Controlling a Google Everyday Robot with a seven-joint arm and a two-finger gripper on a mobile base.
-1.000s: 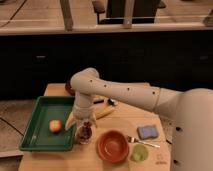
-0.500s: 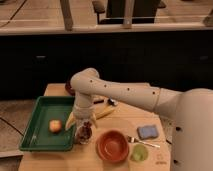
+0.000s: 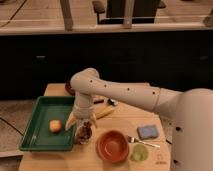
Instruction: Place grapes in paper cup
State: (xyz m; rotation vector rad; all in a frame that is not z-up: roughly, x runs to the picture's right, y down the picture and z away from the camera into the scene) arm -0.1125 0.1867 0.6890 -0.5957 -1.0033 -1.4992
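The grapes point(image 3: 85, 131), a small dark reddish bunch, sit inside the paper cup point(image 3: 83, 137). The cup stands on the wooden table point(image 3: 60, 161) just right of the green tray. My gripper point(image 3: 83, 121) hangs straight down from the white arm, directly over the cup and touching or nearly touching the grapes. The gripper's body hides the top of the bunch. I cannot tell whether the grapes are still held.
A green tray point(image 3: 31, 136) on the left holds a round orange-yellow fruit point(image 3: 55, 125). An orange-red bowl point(image 3: 113, 146), a fork point(image 3: 144, 143), a green round object point(image 3: 139, 153) and a blue sponge point(image 3: 148, 132) lie to the right. A banana point(image 3: 104, 113) lies behind the cup.
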